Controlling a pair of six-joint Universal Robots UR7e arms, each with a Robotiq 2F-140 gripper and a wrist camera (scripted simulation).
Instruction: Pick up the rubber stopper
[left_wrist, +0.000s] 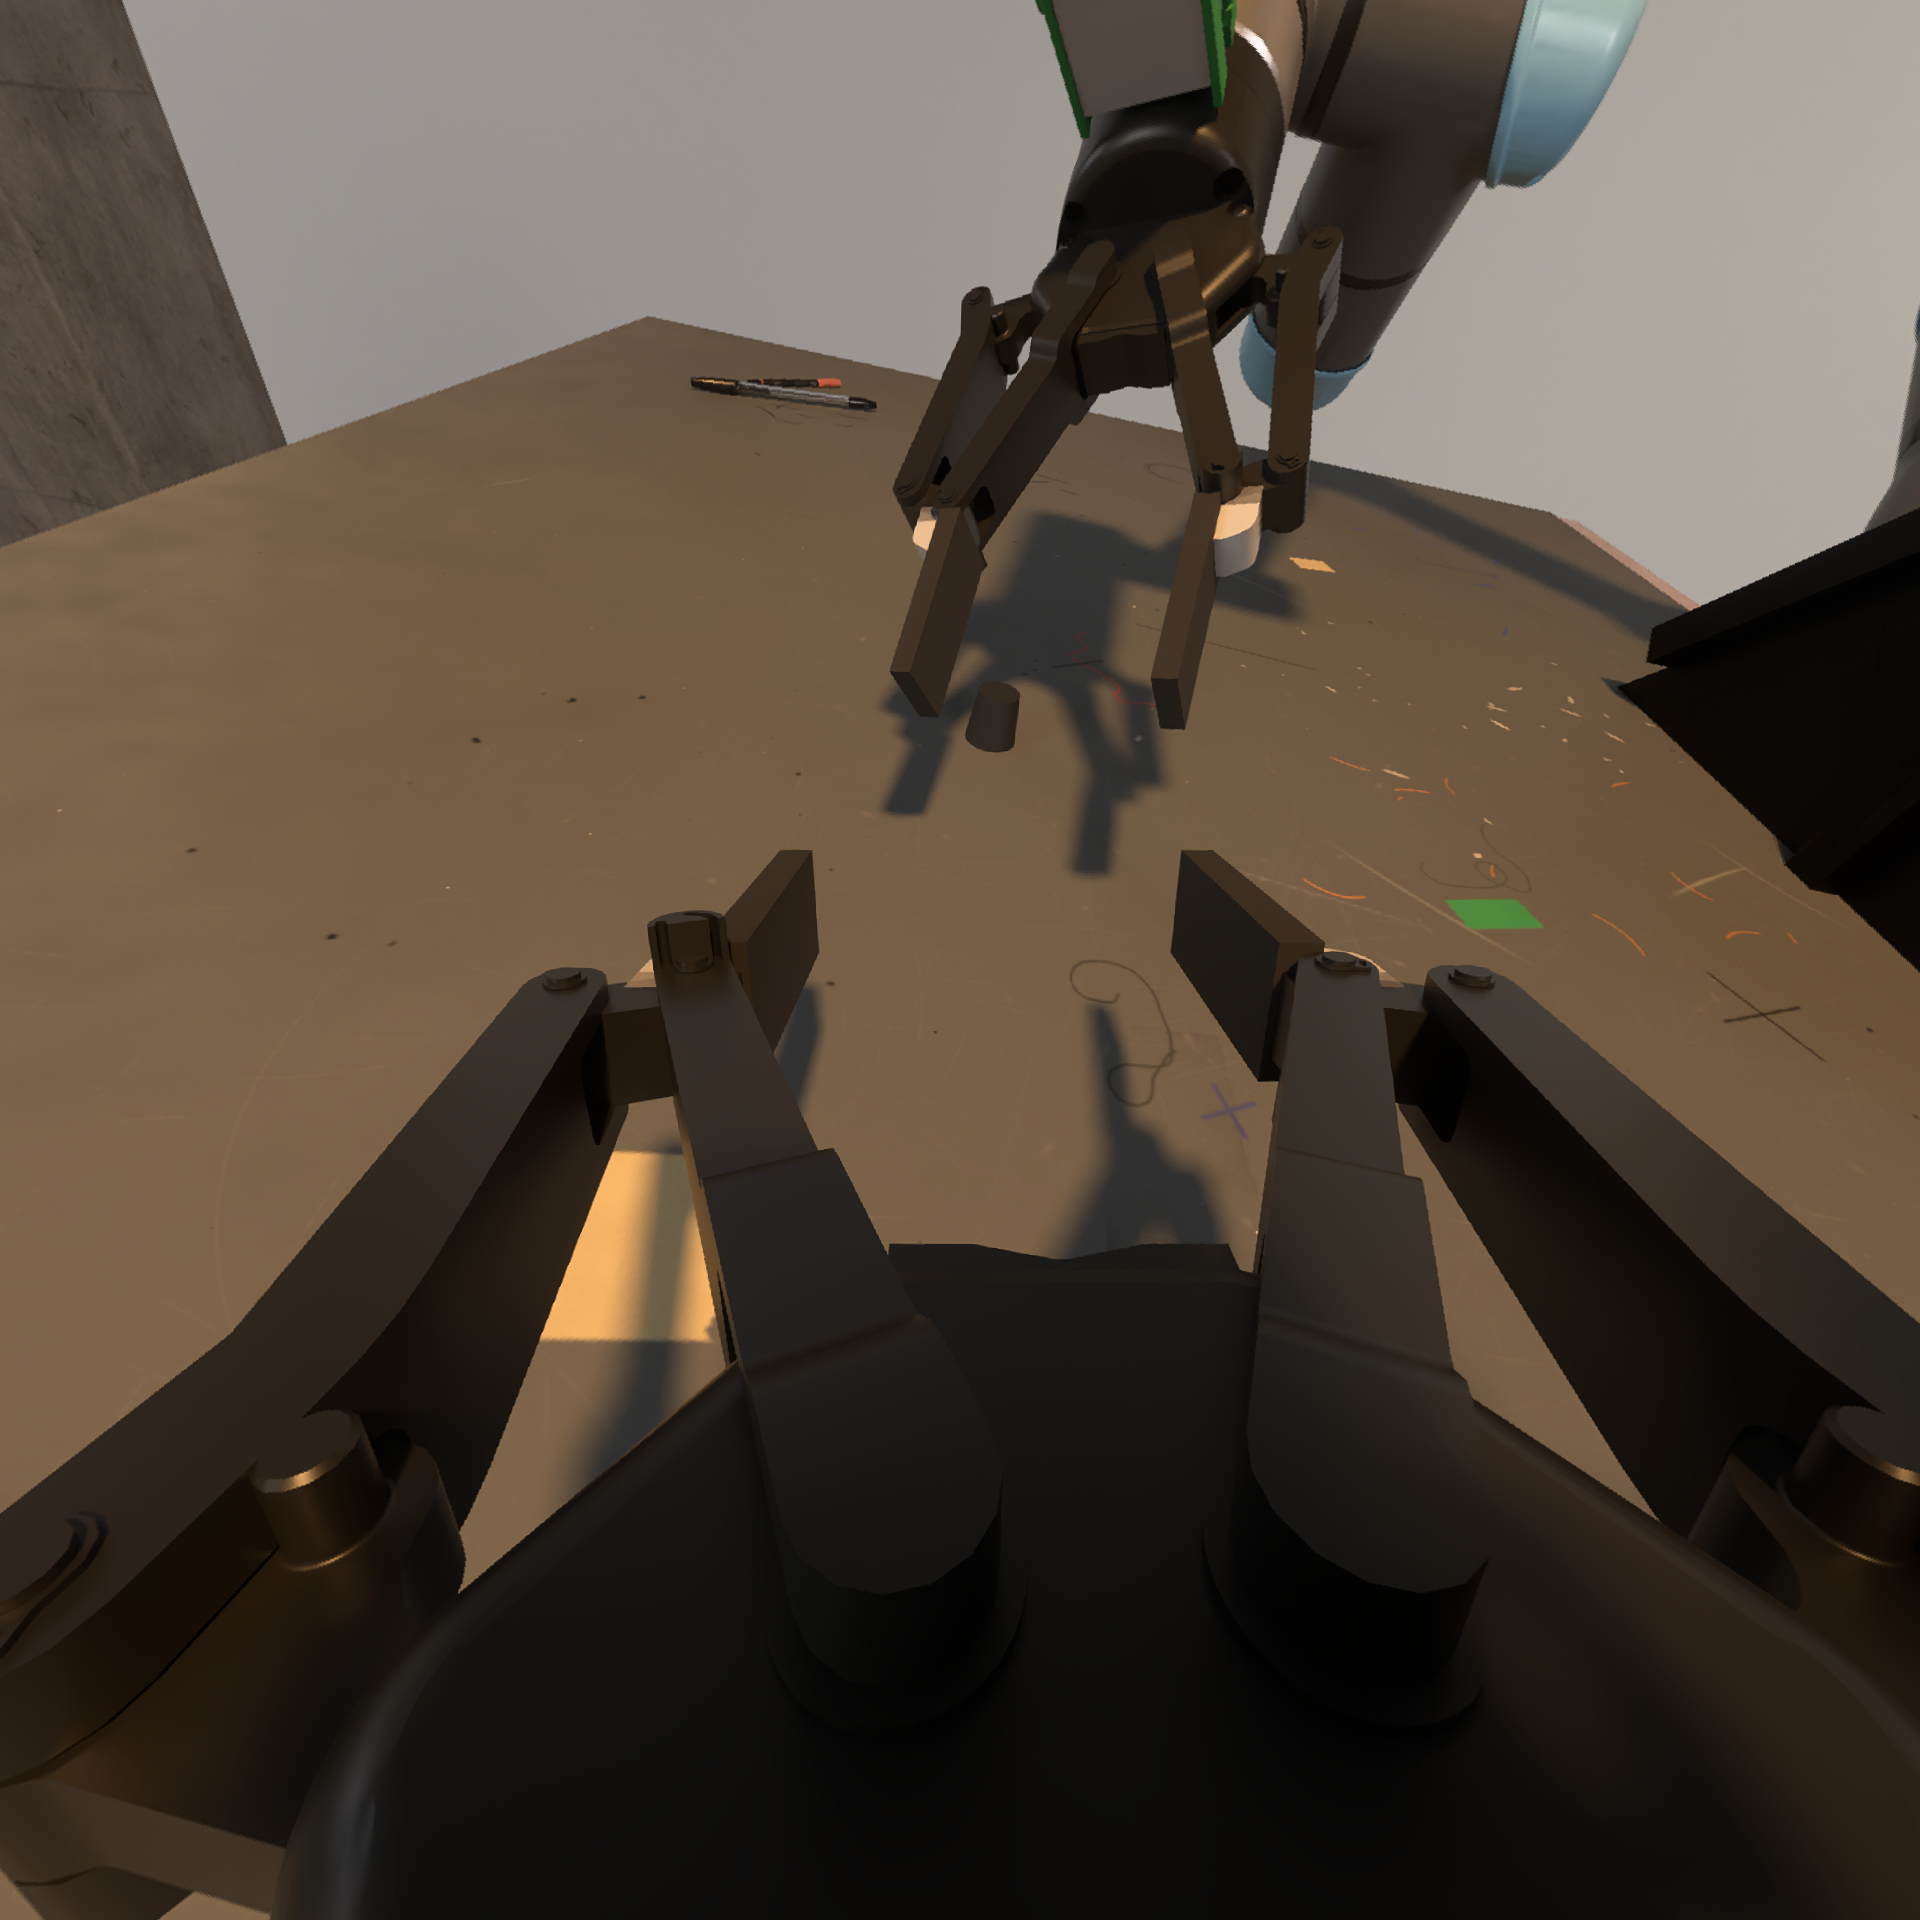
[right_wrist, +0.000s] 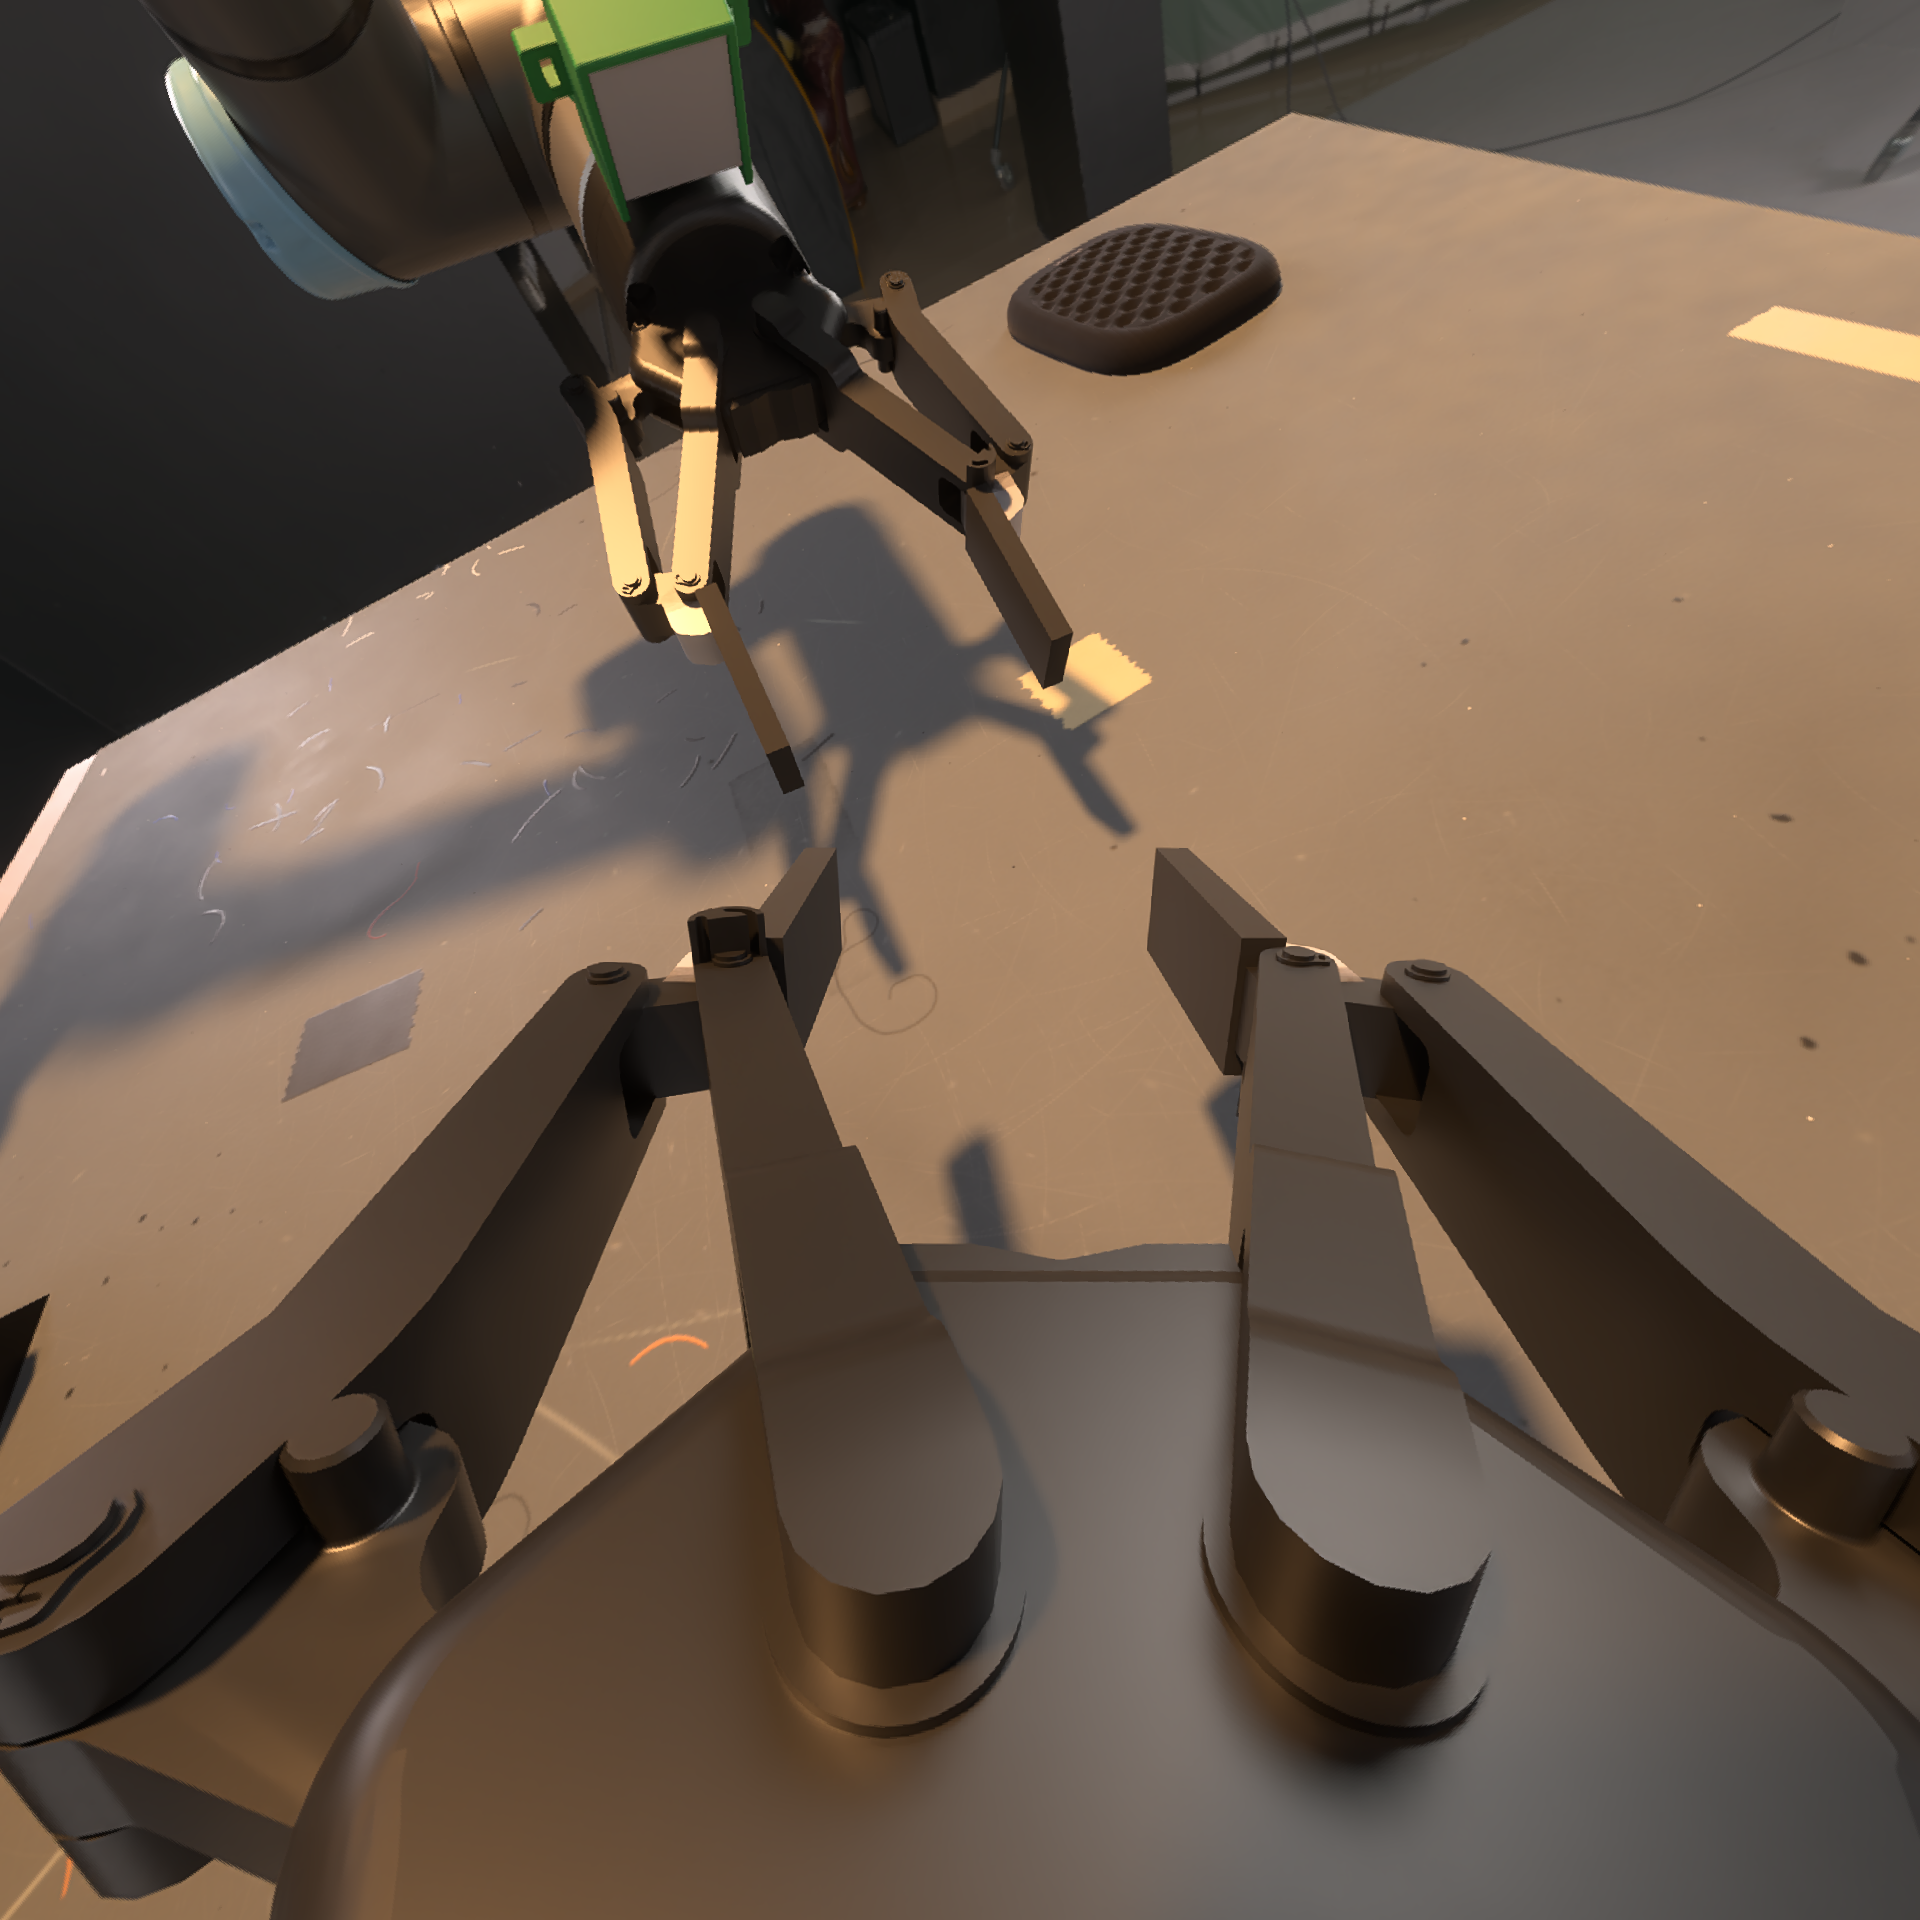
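Observation:
The rubber stopper (left_wrist: 992, 717) is a small dark cylinder standing upright on the brown table (left_wrist: 416, 727), seen in the left wrist view. My right gripper (left_wrist: 1044, 698) hangs open just above it, fingers pointing down. The stopper sits under the gap, close to the finger that is on the left in that view. My left gripper (left_wrist: 997, 883) is open and empty, above the table and nearer than the stopper. In the right wrist view my right gripper (right_wrist: 992, 883) is open and empty. The left gripper (right_wrist: 923, 717) shows open farther off. The stopper does not show there.
Two pens (left_wrist: 784, 393) lie near the table's far corner. A green patch (left_wrist: 1494, 914) and a dark box (left_wrist: 1808, 707) are at the right. A dark perforated pad (right_wrist: 1143, 296) and a pale tape patch (right_wrist: 1086, 681) lie on the table. A concrete pillar (left_wrist: 104, 260) stands left.

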